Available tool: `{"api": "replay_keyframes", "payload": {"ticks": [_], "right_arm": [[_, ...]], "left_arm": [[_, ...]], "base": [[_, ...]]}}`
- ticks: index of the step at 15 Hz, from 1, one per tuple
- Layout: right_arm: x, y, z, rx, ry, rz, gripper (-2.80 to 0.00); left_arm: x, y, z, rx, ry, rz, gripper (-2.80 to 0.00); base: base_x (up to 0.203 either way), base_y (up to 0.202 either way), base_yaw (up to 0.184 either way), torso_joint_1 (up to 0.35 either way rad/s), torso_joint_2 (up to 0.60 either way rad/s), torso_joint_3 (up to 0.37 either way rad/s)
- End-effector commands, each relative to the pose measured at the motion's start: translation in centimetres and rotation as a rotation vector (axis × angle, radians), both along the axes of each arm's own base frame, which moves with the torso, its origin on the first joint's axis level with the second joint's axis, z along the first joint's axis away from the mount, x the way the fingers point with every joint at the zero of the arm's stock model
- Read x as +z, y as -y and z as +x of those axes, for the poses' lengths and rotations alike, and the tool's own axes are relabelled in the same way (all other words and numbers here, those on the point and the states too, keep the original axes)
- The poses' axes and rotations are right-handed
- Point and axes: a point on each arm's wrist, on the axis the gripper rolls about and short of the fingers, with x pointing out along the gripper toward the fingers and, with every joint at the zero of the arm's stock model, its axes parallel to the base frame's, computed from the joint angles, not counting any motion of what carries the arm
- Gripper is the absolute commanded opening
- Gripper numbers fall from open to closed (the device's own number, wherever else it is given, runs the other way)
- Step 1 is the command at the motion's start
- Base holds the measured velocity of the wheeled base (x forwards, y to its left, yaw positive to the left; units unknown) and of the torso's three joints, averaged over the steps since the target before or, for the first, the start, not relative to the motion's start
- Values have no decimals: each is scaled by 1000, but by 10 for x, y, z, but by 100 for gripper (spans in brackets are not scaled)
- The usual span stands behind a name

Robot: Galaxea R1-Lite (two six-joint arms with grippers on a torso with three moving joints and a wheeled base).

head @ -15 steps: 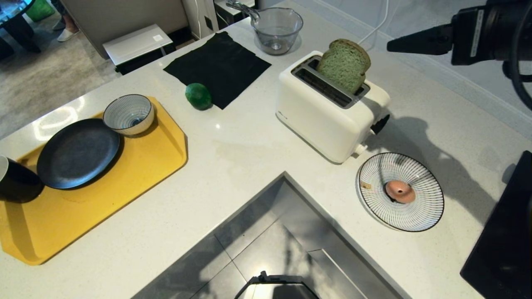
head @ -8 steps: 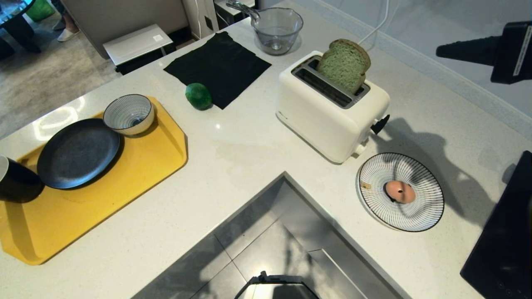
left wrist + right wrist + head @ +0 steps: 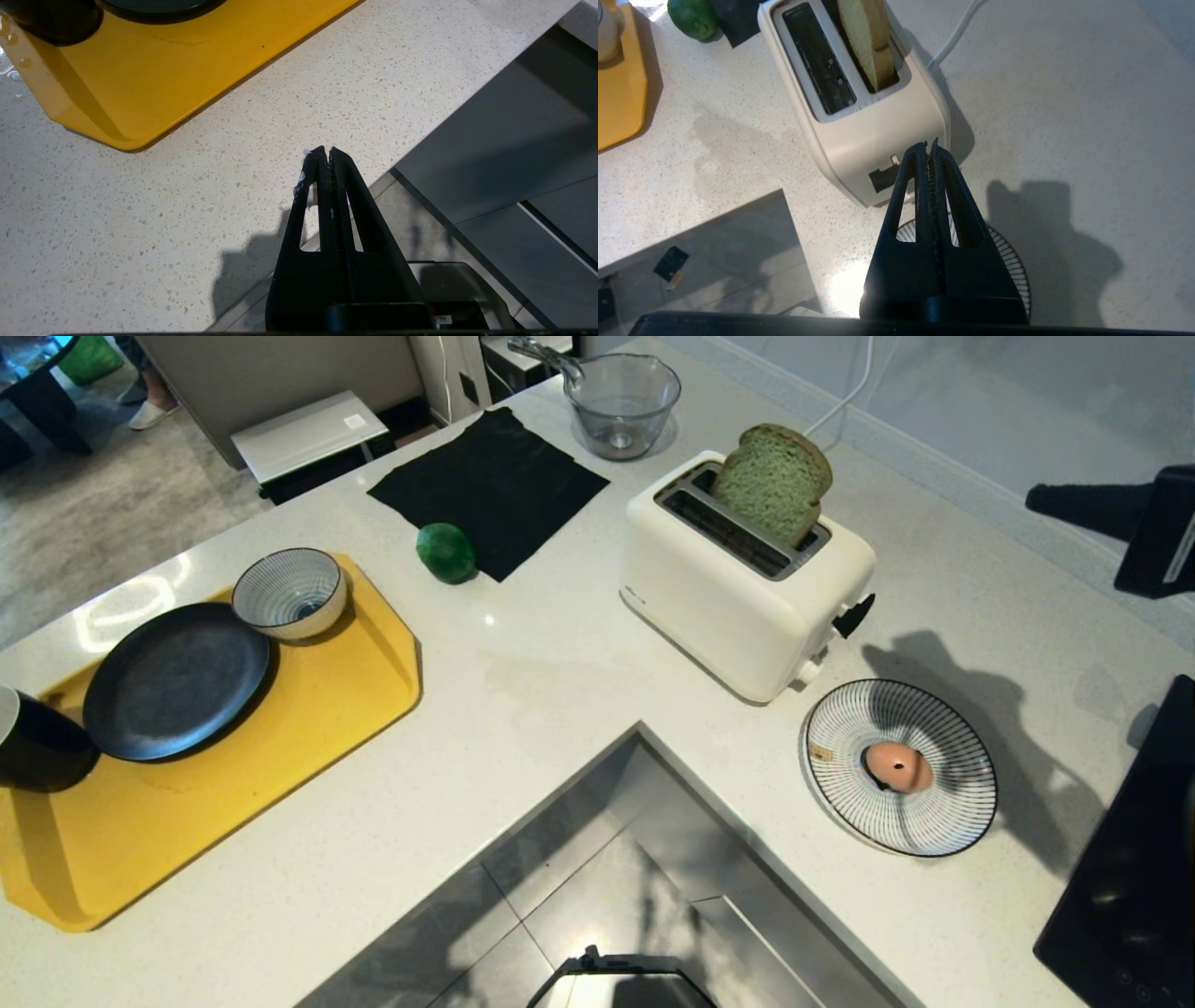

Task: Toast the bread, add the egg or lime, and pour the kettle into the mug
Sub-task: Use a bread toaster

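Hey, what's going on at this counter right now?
Nothing is being held. The bread stands in the toaster, sticking out of its back slot. The right gripper is shut and empty, up in the air beside the toaster's lever end. The egg lies on a striped plate. The left gripper is shut over the counter edge.

A white speckled bench (image 3: 560,681) wraps around an open gap with a tiled floor below, with a white two-slot toaster (image 3: 738,588) standing near its far side and a striped black-and-white plate (image 3: 943,821) just beside the toaster's lever end. On the left lies a yellow tray (image 3: 308,709) carrying a dark round plate (image 3: 173,677) and a blue-and-white striped bowl (image 3: 288,593), which touch at their rims. Farther back a black cloth (image 3: 490,485) lies flat, a clear glass jug (image 3: 621,401) stands beyond it, and a black cooktop (image 3: 1130,887) fills the right corner
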Motion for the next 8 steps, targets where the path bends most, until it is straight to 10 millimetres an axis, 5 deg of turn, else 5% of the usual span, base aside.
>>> {"api": "replay_keyframes", "payload": {"ticks": [1, 5, 8], "right_arm": [[-25, 1, 0, 0, -26, 14, -280], [-63, 5, -3, 95, -20, 68, -280], [-65, 14, 1, 127, -30, 87, -280]], "left_arm": [[-4, 0, 1, 1, -14, 0, -280], [-4, 0, 1, 1, -14, 0, -280], [-4, 0, 1, 1, -14, 0, -280]], "base": [[0, 0, 0, 0, 0, 0], [0, 0, 0, 0, 0, 0], [0, 0, 0, 0, 0, 0]]}}
